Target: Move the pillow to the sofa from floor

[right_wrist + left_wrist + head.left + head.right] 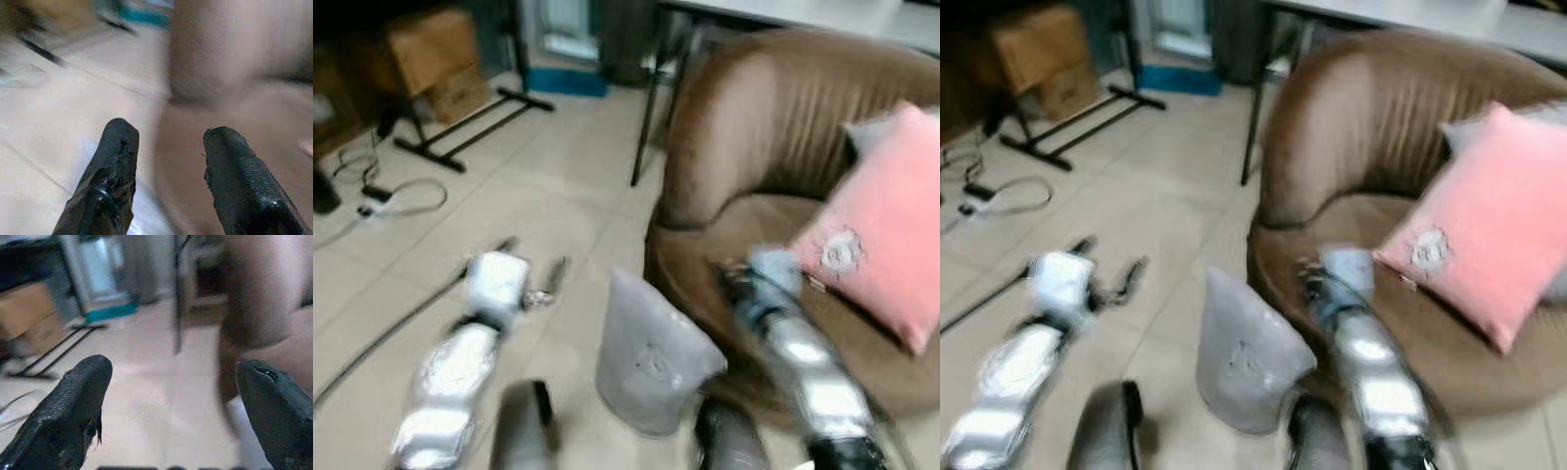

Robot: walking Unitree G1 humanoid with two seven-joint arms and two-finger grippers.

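- Item: grey pillow [651, 362], qty 1. Loc: on the floor [558, 186], standing on edge, leaning against or just beside the front of the sofa [773, 127], between my two arms. Not on the seat yet.
- Handling (my est.): soft, light, fabric cover w/ good friction, not fragile. Will sag and fold if pinched at one corner; looks too bulky for one hand to grip across.
- Grip pt (my est.): squeeze both flat sides between the two hands, or pinch the top edge nr the upper corner. Lift clear of the sofa's front lip before swinging over the seat.
- My left hand [171, 382]: fingers spread wide, nothing between them; over bare floor, to the left of the grey pillow.
- My right hand [168, 147]: fingers parted, empty; at the sofa's front edge, just to the right of the grey pillow. Views blurred, contact w/ pillow can't be told.
- Pink pillow [881, 235], qty 1: already on the sofa seat, propped against the back, small pale emblem on its face. A pale grey cushion corner shows behind it; can't tell more.
- Sofa, qty 1: brown, round-backed.
- Other: cardboard box [431, 49] qty 1 far left; black floor stand [470, 122] qty 1; cable [396, 196] on the floor; desk [803, 15] behind the sofa.
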